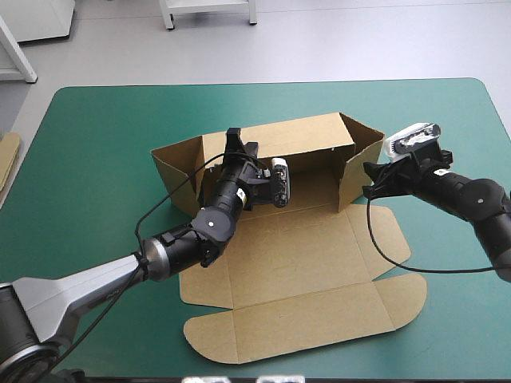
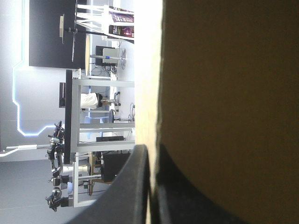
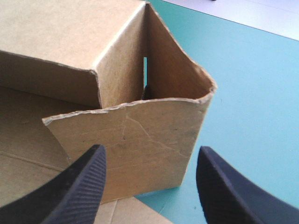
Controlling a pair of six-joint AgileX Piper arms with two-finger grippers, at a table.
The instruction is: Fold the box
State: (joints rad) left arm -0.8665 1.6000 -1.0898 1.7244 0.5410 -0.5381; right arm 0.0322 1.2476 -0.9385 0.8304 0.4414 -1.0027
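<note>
The brown box [image 1: 295,255] lies in the middle of the teal-green table, its front panels and lid flat. The long back wall [image 1: 279,136] and both end walls stand raised. My left gripper [image 1: 234,142] reaches over the floor to the back wall's top edge near the left corner. In the left wrist view it [image 2: 150,154] is shut on the box, with the board [image 2: 224,93] between the black fingers. My right gripper [image 1: 371,179] hovers open just outside the right end wall. In the right wrist view the gripper [image 3: 150,151] faces that bent end flap [image 3: 140,140], fingers wide apart and not touching it.
An edge of more brown board [image 1: 6,155] shows at the table's left edge. Bare teal-green cover [image 1: 88,159] surrounds the box on the left, far side and right.
</note>
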